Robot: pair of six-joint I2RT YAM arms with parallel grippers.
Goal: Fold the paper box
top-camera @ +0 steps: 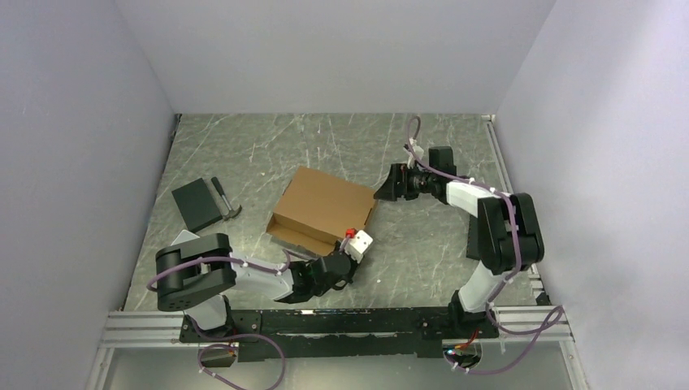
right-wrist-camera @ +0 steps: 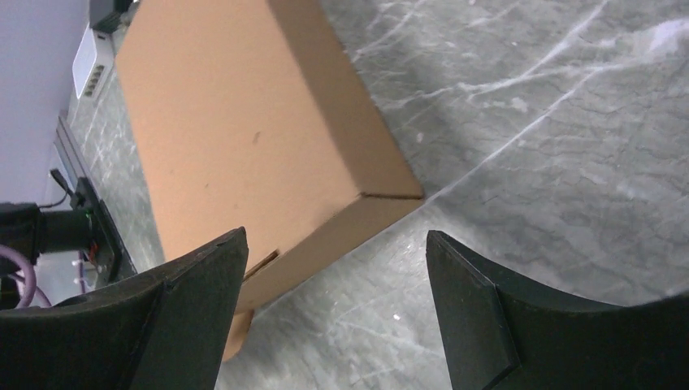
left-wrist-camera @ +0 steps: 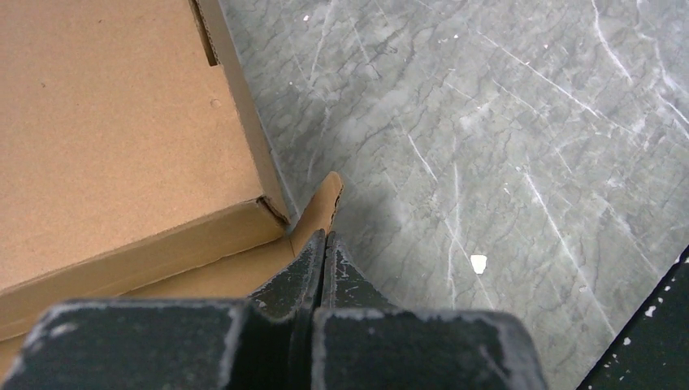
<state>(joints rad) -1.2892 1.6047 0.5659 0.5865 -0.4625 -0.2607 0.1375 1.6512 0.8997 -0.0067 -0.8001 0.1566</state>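
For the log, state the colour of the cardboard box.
Plain brown corrugated cardboard box; clearest in right wrist view.

Plain brown paper box (top-camera: pixel 327 205), grey-veined table (top-camera: pixel 422 244)

My counter (top-camera: pixel 422 146) is grey, marbled and scratched. The paper box (top-camera: pixel 325 207) lies near its middle, folded shallow. At the box's nine o'clock lies a black pad (top-camera: pixel 197 205), with a small dark-handled tool (top-camera: pixel 225 197) just beside it at three o'clock.

Open table (top-camera: pixel 268 146) is left behind and right of the paper box (top-camera: pixel 323 210). Left of the box, a black pad (top-camera: pixel 197 205) and small tool (top-camera: pixel 226 198) are placed. Its right corners are crowded by the left gripper (left-wrist-camera: pixel 325 248) and right gripper (right-wrist-camera: pixel 337 244).
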